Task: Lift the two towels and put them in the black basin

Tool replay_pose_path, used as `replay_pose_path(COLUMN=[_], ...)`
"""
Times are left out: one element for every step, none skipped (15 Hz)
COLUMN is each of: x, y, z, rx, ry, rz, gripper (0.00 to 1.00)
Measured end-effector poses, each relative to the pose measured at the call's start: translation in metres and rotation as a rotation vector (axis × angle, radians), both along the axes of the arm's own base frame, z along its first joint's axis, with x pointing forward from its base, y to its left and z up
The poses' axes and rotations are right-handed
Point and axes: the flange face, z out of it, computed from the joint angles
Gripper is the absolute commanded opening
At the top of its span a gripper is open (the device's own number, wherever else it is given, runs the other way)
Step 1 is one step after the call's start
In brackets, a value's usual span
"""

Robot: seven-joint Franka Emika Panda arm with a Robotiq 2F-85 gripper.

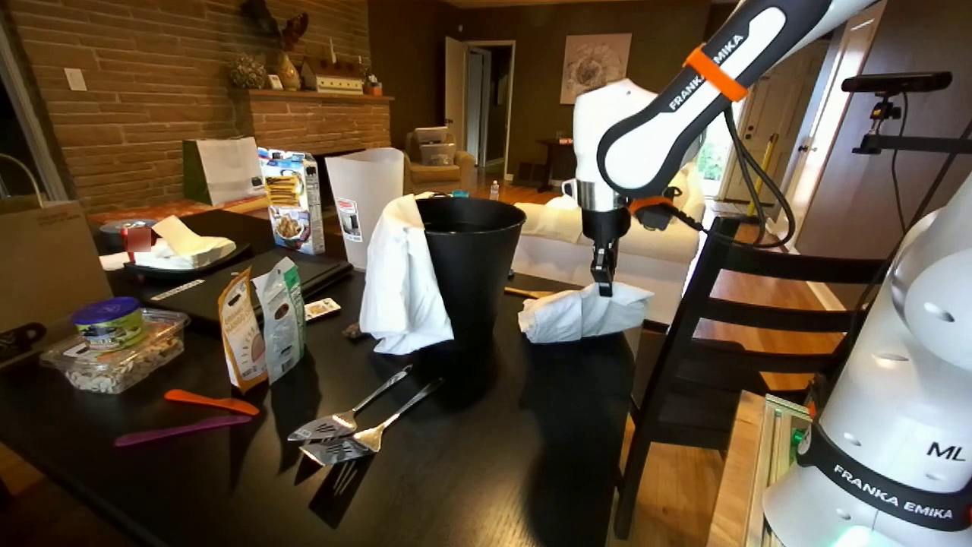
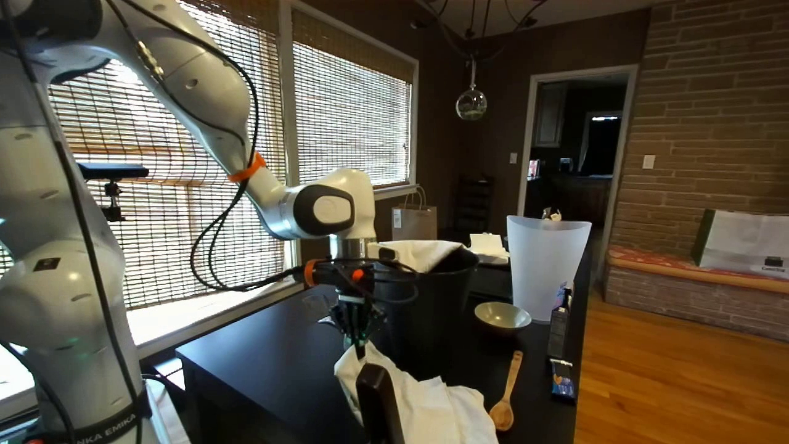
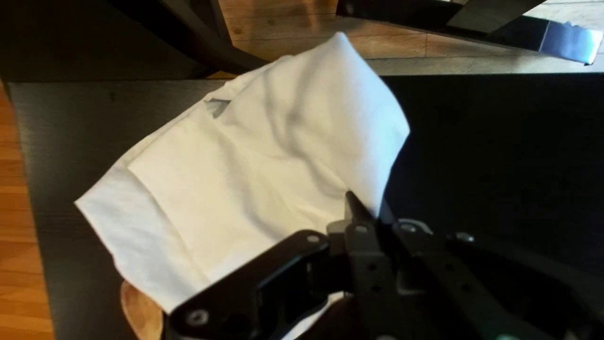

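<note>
The black basin (image 1: 478, 258) stands upright on the dark table, seen in both exterior views (image 2: 431, 308). Over its rim hangs a white towel (image 1: 406, 281), with a long part down the outside; in an exterior view its upper part (image 2: 425, 251) crosses the opening. A second white towel (image 1: 581, 315) lies crumpled near the table's end, beside the basin. My gripper (image 1: 604, 285) points down at this second towel, its jaws closed on a pinched edge. In the wrist view the cloth (image 3: 255, 160) runs in between the fingertips of the gripper (image 3: 369, 208), and the pinched part peaks upward.
A dark chair (image 1: 683, 327) stands against the table end by the second towel. A wooden spoon (image 2: 508, 391) lies beside that towel. Two metal spatulas (image 1: 357, 433) lie in front of the basin. A white pitcher-like container (image 1: 364, 201) and a bowl (image 2: 502, 316) stand near the basin.
</note>
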Motion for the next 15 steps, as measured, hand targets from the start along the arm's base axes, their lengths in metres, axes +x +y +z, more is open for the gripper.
replay_pose_path(x=[0.004, 0.01, 0.014, 0.019, 0.024, 0.028, 0.033, 0.037, 0.041, 0.045, 0.049, 0.052, 0.056, 0.059, 0.062], y=[-0.007, -0.014, -0.02, -0.026, -0.031, -0.034, -0.037, -0.04, -0.042, -0.044, -0.046, -0.048, -0.05, -0.052, -0.053], z=[0.017, 0.032, 0.047, 0.06, 0.072, 0.082, 0.092, 0.102, 0.111, 0.121, 0.131, 0.141, 0.151, 0.161, 0.17], rx=[-0.008, -0.015, -0.021, -0.027, -0.028, -0.029, -0.033, -0.038, -0.045, -0.052, -0.058, -0.065, -0.071, -0.077, -0.084], ry=[-0.018, -0.036, -0.054, -0.073, -0.087, -0.099, -0.109, -0.119, -0.134, -0.151, -0.167, -0.184, -0.203, -0.218, -0.231], rz=[-0.02, -0.039, -0.058, -0.077, -0.096, -0.113, -0.131, -0.147, -0.162, -0.176, -0.193, -0.21, -0.229, -0.245, -0.262], gripper=[0.01, 0.01, 0.01, 0.01, 0.01, 0.01, 0.01, 0.01, 0.01, 0.01, 0.01, 0.01, 0.01, 0.01, 0.01])
